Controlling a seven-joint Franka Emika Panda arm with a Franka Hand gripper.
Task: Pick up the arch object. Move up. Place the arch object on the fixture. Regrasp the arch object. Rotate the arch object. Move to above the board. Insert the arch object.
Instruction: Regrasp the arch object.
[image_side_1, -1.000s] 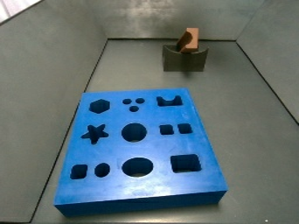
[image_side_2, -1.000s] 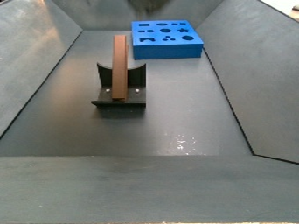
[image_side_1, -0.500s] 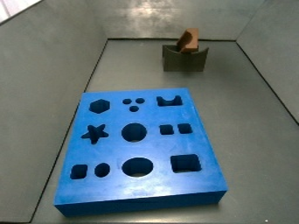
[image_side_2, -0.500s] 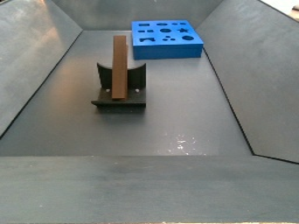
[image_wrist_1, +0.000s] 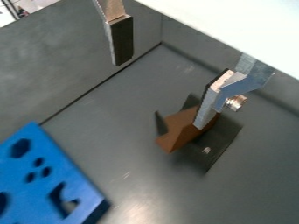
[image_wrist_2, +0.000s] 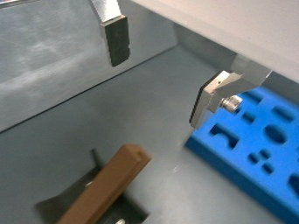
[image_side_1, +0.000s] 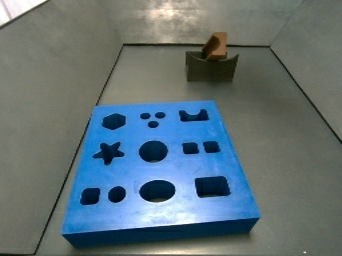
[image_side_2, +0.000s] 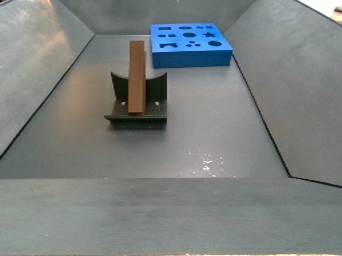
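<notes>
Overhead, my pincer (image_wrist_1: 170, 61) hangs spread and empty, its fingers (image_wrist_2: 115, 39) well apart above the bench (image_side_2: 201, 120). Below, the arch object (image_side_2: 136, 75) stands upright in the fixture (image_side_2: 136, 112), the board (image_side_1: 163, 167) well apart.

The gripper (image_wrist_1: 170, 66) is seen, in both wrist views. Two flat silver metal fingers (image_wrist_1: 114, 10) are shown, each faced with a dark pad. A round silver screw head is fitted on the bent bracket-like finger (image_wrist_2: 216, 94). Nothing is held between them.
</notes>
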